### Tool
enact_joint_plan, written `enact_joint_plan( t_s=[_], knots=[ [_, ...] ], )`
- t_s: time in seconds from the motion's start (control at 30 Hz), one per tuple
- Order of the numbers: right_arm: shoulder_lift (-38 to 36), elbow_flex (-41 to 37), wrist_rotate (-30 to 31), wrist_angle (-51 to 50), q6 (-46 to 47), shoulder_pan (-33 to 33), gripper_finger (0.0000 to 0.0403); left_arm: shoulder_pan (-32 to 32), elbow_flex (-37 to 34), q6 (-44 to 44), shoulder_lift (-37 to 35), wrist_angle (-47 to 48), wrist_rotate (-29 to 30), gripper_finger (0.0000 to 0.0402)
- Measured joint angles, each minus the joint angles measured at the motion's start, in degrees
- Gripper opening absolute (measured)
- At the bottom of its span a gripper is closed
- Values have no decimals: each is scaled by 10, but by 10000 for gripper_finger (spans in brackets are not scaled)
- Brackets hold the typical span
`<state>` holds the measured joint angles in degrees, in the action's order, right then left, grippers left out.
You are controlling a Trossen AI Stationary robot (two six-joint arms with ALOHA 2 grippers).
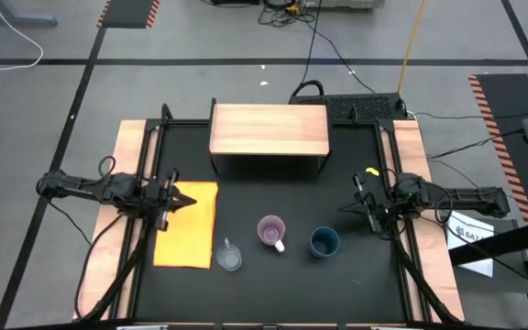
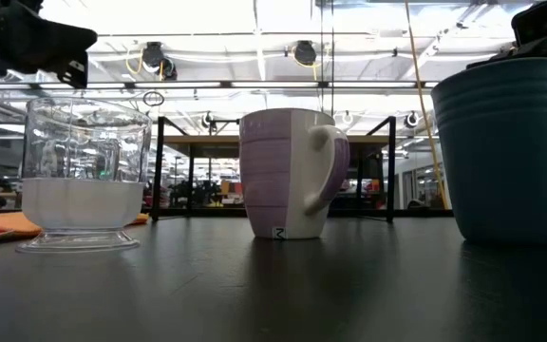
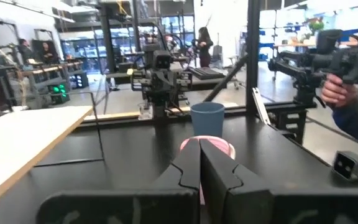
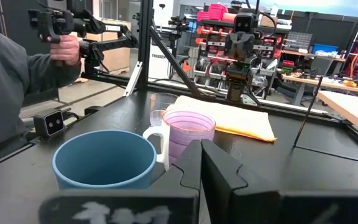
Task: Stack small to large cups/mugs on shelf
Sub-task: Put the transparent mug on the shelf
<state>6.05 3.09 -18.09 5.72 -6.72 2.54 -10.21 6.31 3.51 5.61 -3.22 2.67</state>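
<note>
Since all three cups (image 1: 273, 240) stand unstacked before the empty shelf (image 1: 269, 129), nothing is held. Left gripper (image 1: 183, 200) and right gripper (image 1: 354, 203) wait pinched shut, flanking them.

The 3 cups stand in a row near the table's (image 1: 246, 289) front edge: glass cup (image 1: 229, 257) leftmost, mug (image 1: 271, 231) in the middle, blue cup (image 1: 324, 242) rightmost. The shelf (image 1: 269, 128) stands behind them, and the mat (image 1: 186, 223) lies just left of the glass cup.
</note>
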Motion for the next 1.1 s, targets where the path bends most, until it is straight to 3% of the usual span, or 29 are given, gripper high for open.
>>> enact_joint_plan(
  t_s=[0.4, 0.67, 1.1],
  knots=[
    [0, 0, 0, 0, 36, 0, 0, 0, 0, -98, 0, -46, 54, 1],
    [0, 0, 0, 0, 39, 0, 0, 0, 7, -116, 3, -60, 49, 1],
    [0, 0, 0, -5, 50, 0, 0, 0, 146, -46, 189, -67, 31, 0]
  ],
)
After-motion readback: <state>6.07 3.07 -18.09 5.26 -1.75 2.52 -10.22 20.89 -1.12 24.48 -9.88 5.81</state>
